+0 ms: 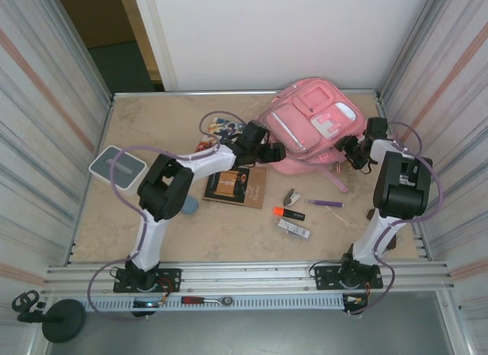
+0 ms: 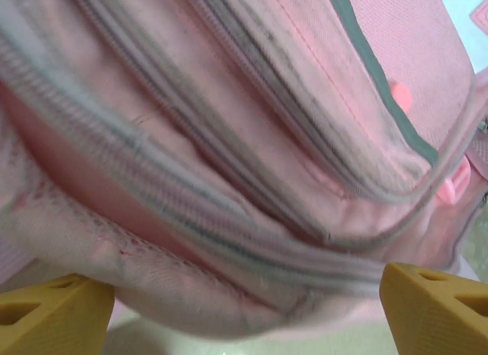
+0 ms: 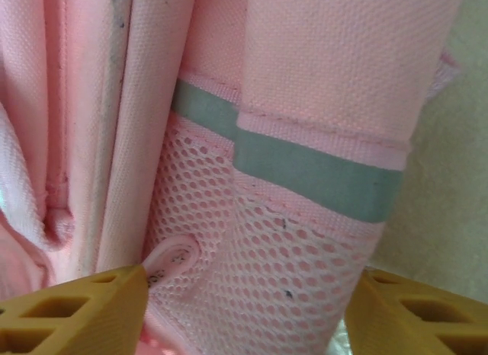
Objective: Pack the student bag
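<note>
Nothing packed yet: book [image 1: 235, 185] and pen [image 1: 324, 203] lie outside the student bag [image 1: 313, 126].
Left gripper [image 2: 238, 295] open at its edge; right gripper [image 3: 244, 309] hold unclear.

No writing can be read anywhere. The white patch [image 1: 329, 126] on the student bag [image 1: 305, 103] carries pink shapes but no legible letters. The dark book [image 1: 235, 186] on the tabletop has an orange cover panel whose print is too small to make out. The right wrist view shows tiny dark marks on a pink pull tab [image 3: 171, 260], too blurred to decipher.
</note>
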`<state>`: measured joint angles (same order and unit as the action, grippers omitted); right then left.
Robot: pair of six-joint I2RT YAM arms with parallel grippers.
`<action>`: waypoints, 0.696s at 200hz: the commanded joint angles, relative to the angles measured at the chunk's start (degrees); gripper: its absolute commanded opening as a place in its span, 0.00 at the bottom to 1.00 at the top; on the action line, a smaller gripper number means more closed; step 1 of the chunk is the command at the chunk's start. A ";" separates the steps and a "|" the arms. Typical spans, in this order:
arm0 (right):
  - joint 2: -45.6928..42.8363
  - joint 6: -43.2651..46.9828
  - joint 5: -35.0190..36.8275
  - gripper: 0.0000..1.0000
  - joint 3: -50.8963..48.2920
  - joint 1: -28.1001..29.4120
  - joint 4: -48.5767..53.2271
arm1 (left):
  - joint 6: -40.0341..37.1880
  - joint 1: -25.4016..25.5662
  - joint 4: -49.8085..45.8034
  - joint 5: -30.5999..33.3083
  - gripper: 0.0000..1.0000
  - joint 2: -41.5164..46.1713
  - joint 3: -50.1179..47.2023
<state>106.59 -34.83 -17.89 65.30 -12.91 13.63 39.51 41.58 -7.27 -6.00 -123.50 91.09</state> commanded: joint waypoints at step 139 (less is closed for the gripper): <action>-16.09 -12.55 -22.66 0.00 -12.90 0.13 -14.58 | -13.44 -7.22 -1.16 -19.89 0.00 3.07 9.43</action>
<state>95.42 -43.35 -31.40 54.41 -14.33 1.23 32.14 36.18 -10.44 -17.47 -129.75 102.37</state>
